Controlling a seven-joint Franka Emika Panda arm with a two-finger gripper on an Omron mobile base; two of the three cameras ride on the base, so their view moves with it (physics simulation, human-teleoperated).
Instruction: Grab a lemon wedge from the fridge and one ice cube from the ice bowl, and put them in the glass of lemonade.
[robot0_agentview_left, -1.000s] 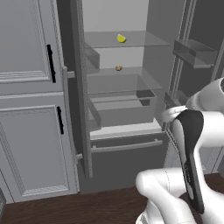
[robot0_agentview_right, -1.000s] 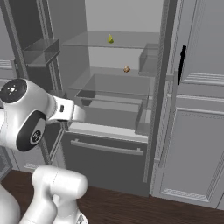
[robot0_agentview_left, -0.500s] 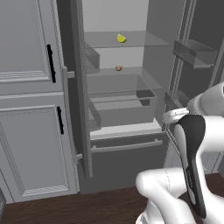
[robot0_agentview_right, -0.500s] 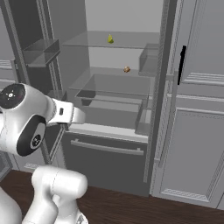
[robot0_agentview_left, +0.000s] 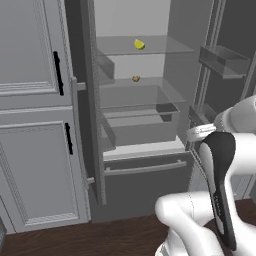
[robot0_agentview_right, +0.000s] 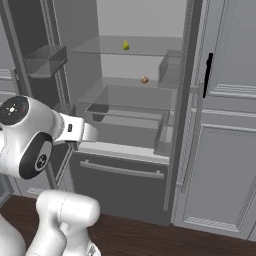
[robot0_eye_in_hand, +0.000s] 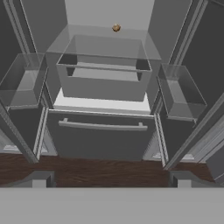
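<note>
Grey panelled cabinets (robot0_agentview_left: 35, 140) with black handles (robot0_agentview_left: 58, 73) stand at the left, flat-faced with moulded frames. Next to them the fridge (robot0_agentview_left: 145, 130) stands open, both dark doors swung wide: matt dark shell, pale inner walls, clear glass shelves, a see-through drawer (robot0_agentview_left: 142, 115) at mid height and a dark lower drawer with a light bar handle (robot0_agentview_left: 145, 169). Door bins (robot0_agentview_left: 225, 60) of clear plastic hang on the right door.

Lemon wedge (robot0_agentview_left: 139, 44): small, bright yellow, curved, lying on the top glass shelf toward its front edge, well apart from the arm. Judged light, somewhat soft, and slick on its rind; a hold across its two flat cut faces, near the middle, should seat it best, with only gentle closing so it neither squirts out nor crushes. The smooth glass beneath offers little friction, so a sideways nudge may slide it. One shelf lower sits a small round brown thing (robot0_agentview_left: 135, 78), which is not wanted.

Gripper (robot0_eye_in_hand: 109, 181): in the hand view the two grey fingertips (robot0_eye_in_hand: 39, 179) rise far apart, jaws fully spread and holding nothing, aimed at the lower drawer, below the wedge's shelf.
</note>
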